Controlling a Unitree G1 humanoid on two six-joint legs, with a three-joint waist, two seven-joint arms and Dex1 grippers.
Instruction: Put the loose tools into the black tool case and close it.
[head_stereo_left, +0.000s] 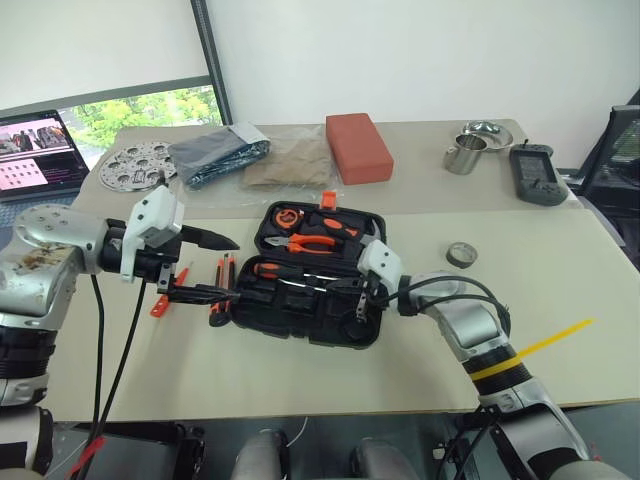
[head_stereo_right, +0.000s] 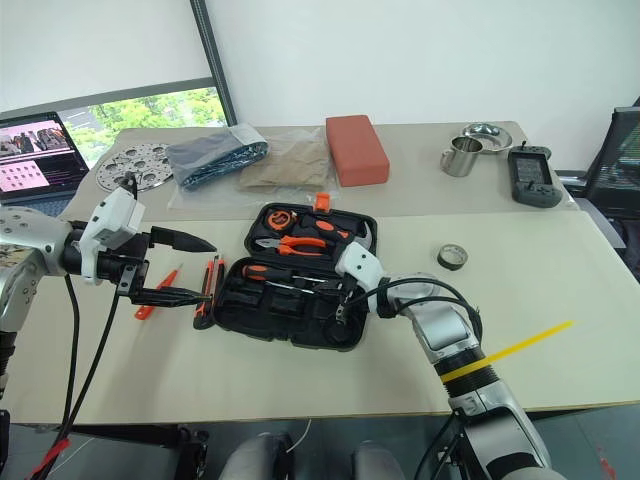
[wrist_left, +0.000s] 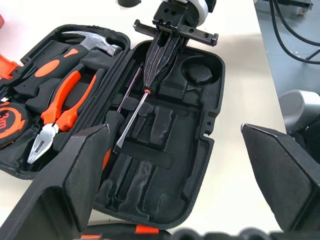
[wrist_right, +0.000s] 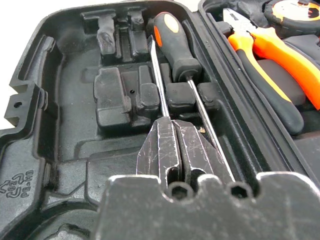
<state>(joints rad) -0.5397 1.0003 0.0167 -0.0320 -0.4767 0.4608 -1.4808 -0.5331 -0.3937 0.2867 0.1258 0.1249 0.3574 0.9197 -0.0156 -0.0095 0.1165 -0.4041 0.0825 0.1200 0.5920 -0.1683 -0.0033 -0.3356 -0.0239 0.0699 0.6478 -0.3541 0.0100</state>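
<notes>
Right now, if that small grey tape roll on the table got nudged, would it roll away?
Probably not: the tape roll lies flat on its side, so it would likely slide. Being a small hollow ring, it looks light. Tipped onto its edge, it could roll across the table.

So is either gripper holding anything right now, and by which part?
The right gripper is shut on a slim screwdriver, pinching its metal shaft where it meets the handle, over the black tool case. The left gripper is open and holds nothing.
</notes>
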